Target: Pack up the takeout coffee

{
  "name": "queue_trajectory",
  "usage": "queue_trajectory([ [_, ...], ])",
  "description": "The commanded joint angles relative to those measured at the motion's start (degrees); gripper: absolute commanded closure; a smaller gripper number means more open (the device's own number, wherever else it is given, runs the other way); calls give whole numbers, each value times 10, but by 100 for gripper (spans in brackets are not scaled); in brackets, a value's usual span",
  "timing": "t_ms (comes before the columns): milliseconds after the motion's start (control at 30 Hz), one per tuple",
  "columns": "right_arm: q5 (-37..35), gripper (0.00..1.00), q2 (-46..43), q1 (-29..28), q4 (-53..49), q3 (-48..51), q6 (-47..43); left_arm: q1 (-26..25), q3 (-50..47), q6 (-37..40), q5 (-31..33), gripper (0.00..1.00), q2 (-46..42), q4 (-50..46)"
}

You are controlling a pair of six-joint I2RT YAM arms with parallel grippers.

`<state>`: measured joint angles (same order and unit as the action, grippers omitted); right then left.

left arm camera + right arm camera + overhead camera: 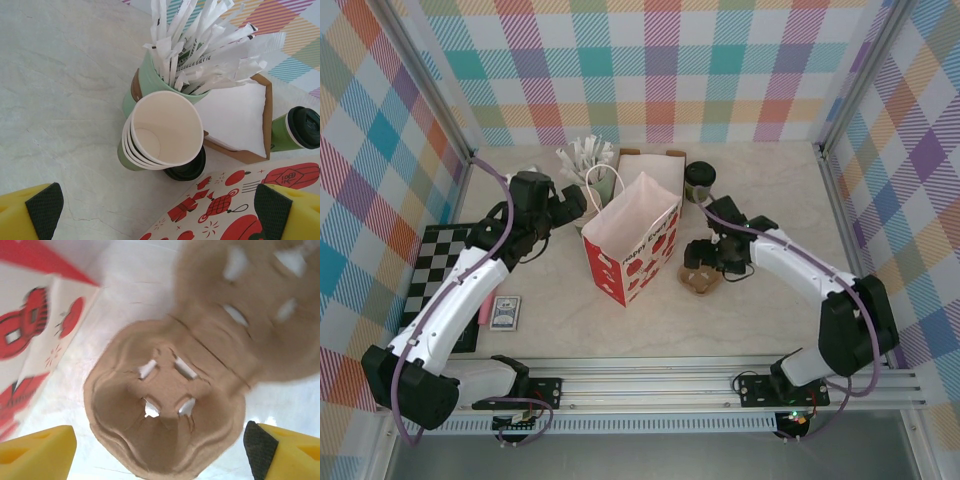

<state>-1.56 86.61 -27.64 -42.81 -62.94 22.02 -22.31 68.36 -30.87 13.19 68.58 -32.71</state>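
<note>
Holding white packets (200, 45), pale-green cup (145, 77), napkins (235, 115) in box (268, 120), takeout coffee (297, 131) lidded

Bright, even light falls on the tabletop (770, 190), and the shadows there are soft. In the right wrist view the brown cup carrier (115, 410) is blurred, most strongly at the upper right.
</note>
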Motion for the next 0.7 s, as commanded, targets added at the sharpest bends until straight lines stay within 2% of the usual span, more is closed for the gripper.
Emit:
queue_trajectory([
  [0, 38, 17, 78, 44, -88, -70, -264, 4, -4, 2, 12, 0, -16, 30],
  [133, 134, 19, 104, 116, -75, -88, -372, 5, 2, 15, 18, 0, -20, 25],
  [200, 143, 19, 106, 117, -70, -83, -443, 5, 2, 17, 31, 0, -25, 17],
  [367, 174, 19, 118, 115, -54, -69, -548, 5, -10, 14, 54, 0, -43, 18],
  [667, 67, 21, 156, 99, 7, -59, -562, 5, -23, -10, 62, 0, -46, 25],
])
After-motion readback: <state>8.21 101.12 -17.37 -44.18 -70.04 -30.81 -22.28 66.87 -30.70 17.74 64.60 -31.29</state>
